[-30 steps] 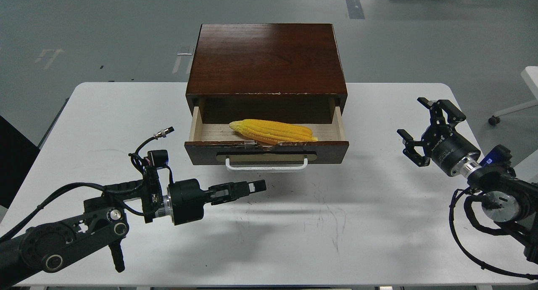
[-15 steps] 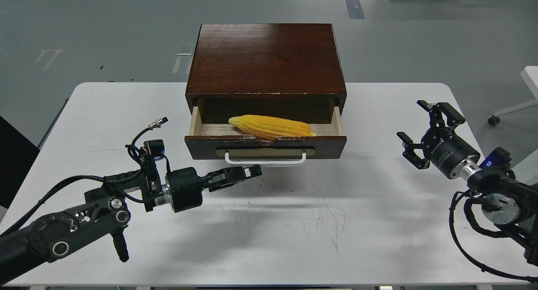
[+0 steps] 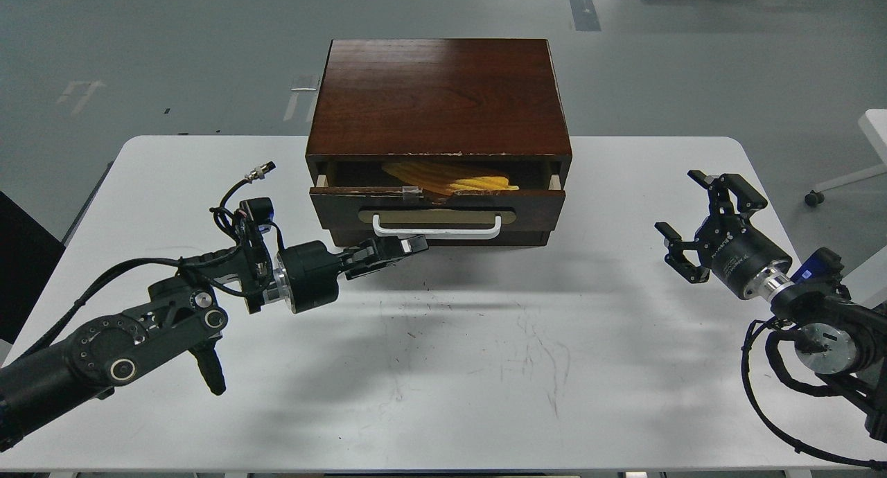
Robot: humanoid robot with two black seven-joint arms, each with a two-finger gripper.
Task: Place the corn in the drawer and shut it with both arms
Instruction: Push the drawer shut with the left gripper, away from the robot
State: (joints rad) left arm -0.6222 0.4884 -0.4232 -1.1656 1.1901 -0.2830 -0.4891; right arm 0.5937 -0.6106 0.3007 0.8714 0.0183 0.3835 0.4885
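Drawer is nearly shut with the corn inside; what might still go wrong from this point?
1. The left gripper, fingers together, presses on the dark brown wooden drawer left of centre, against the front of its white bar handle; an off-centre push may skew or jam it.
2. The yellow corn cob lies close under the cabinet's chipped top edge and might catch there.
3. The right gripper hangs open, away from the drawer, so the light cabinet may slide back.

Dark reddish-brown wooden cabinet [image 3: 438, 97] with streaky grain, matching brown drawer [image 3: 436, 211] with pale chipped edge, white handle [image 3: 436, 226] on tan plate, yellow ridged corn [image 3: 454, 177] in shadow, white scuffed table [image 3: 485, 367], grey floor [image 3: 138, 55], black arms with silver wrist rings.
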